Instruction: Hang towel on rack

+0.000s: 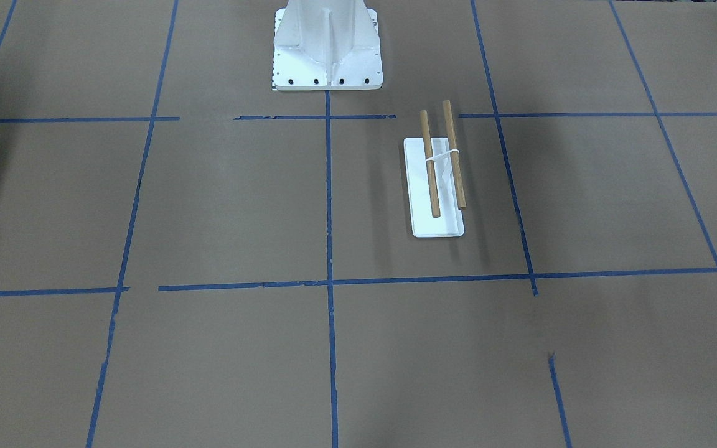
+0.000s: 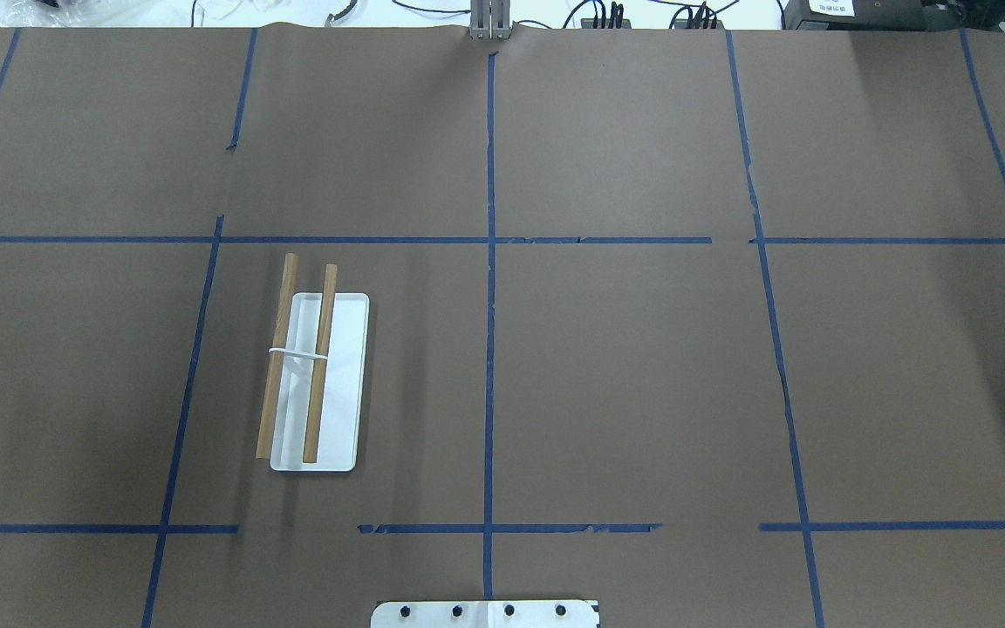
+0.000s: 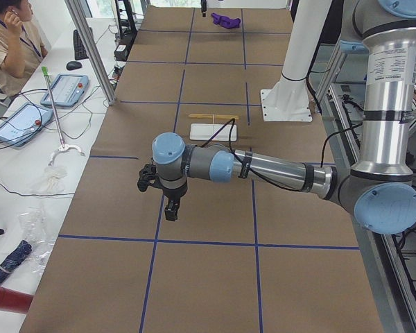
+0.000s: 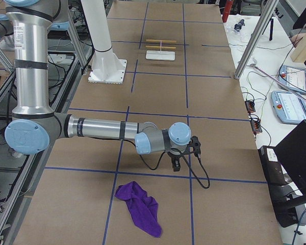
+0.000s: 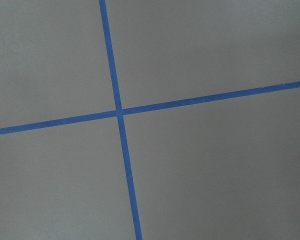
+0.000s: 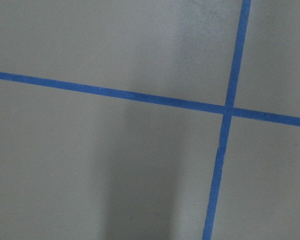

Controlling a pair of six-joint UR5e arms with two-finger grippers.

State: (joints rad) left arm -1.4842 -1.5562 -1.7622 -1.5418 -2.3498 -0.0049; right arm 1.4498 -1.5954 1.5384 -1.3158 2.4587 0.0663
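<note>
The rack stands on the brown table: two wooden dowels on a white support over a white base. It also shows in the overhead view, the exterior left view and the exterior right view. The purple towel lies crumpled on the table at the robot's right end, far from the rack, and shows small in the exterior left view. My left gripper hangs over the table's left end. My right gripper hovers just past the towel. I cannot tell whether either is open or shut.
The white bolted pedestal stands at the robot's side of the table. Blue tape lines cross the brown paper. An operator sits beside the table near tablets. Metal posts stand along the far edge.
</note>
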